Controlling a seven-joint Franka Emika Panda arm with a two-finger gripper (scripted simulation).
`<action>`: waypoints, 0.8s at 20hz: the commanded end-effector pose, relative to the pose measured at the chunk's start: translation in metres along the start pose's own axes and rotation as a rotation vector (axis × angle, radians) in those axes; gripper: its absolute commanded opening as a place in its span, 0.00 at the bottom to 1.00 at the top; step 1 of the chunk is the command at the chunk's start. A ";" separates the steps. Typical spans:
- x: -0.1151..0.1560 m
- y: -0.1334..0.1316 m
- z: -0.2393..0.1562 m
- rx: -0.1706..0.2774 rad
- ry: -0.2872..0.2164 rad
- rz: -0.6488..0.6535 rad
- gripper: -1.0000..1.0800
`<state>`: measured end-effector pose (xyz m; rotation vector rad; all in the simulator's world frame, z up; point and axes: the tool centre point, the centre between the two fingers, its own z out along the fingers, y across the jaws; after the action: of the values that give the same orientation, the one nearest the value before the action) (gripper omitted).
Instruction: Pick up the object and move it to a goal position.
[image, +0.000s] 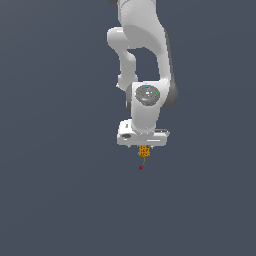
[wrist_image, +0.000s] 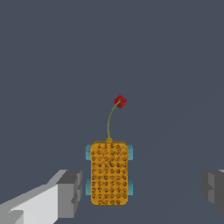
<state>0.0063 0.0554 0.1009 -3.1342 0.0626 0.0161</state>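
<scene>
Locate the orange block (wrist_image: 109, 173) between the fingers (wrist_image: 70, 192) of the wide-open gripper (wrist_image: 142, 190), touched by neither, with the red dot (wrist_image: 120, 101) just beyond the stem tip. Expect a sideways knock or a slip if closing off-centre on so small and bumpy a piece. Note only a plain dark grey surface (wrist_image: 175, 65) all round, featureless, with no walls in sight.

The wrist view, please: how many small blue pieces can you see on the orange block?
4: two on each long side of the orange block, near its corners; others may be hidden.
</scene>
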 end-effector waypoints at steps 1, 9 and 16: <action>-0.001 -0.010 0.015 -0.003 0.005 0.000 0.96; -0.004 -0.024 0.036 -0.006 0.010 -0.001 0.96; -0.005 -0.023 0.047 -0.006 0.008 -0.003 0.96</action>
<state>0.0025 0.0792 0.0591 -3.1405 0.0589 0.0015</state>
